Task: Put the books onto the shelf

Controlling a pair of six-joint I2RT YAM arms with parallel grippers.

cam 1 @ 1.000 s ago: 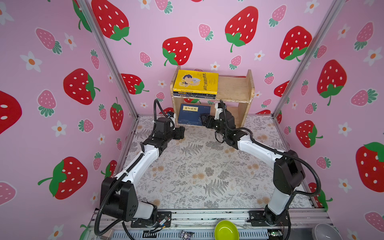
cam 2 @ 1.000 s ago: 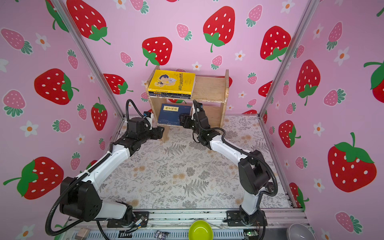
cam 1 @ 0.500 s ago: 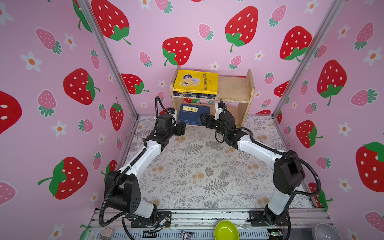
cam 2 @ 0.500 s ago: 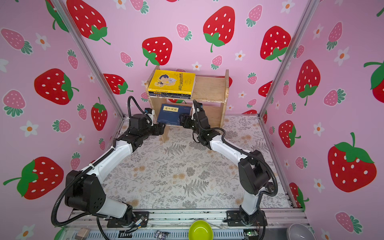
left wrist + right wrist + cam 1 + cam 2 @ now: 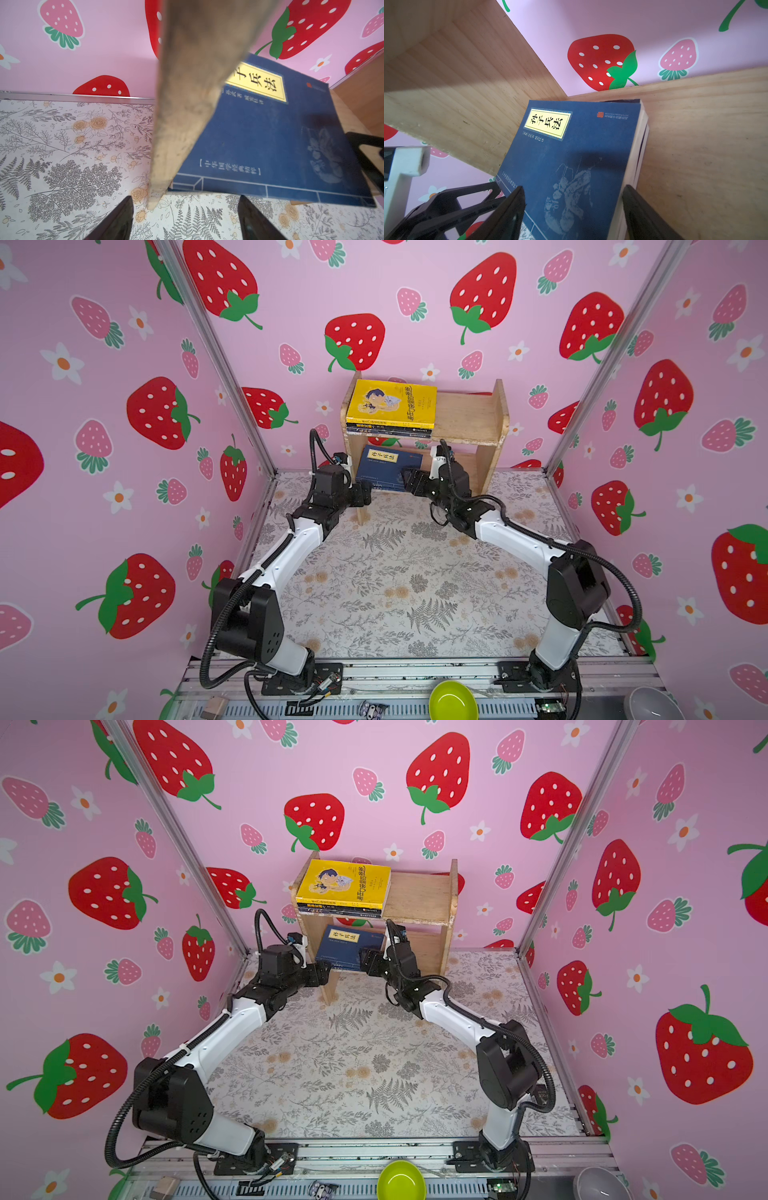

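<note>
The navy books (image 5: 384, 470) lie flat on the lower tier of the shelf (image 5: 469, 418) at 12 o'clock, overhanging its front. The left fingers (image 5: 116, 220) and right fingers (image 5: 510, 212) gape wide, holding nothing. The light, slick stack probably wants a square push on its near edge.

You are looking at: green bowl (image 5: 453, 701) sitting by front rail (image 5: 415, 672) | grey bowl (image 5: 650, 703) sitting farther right | flowered mat (image 5: 395, 580) covering floor
</note>
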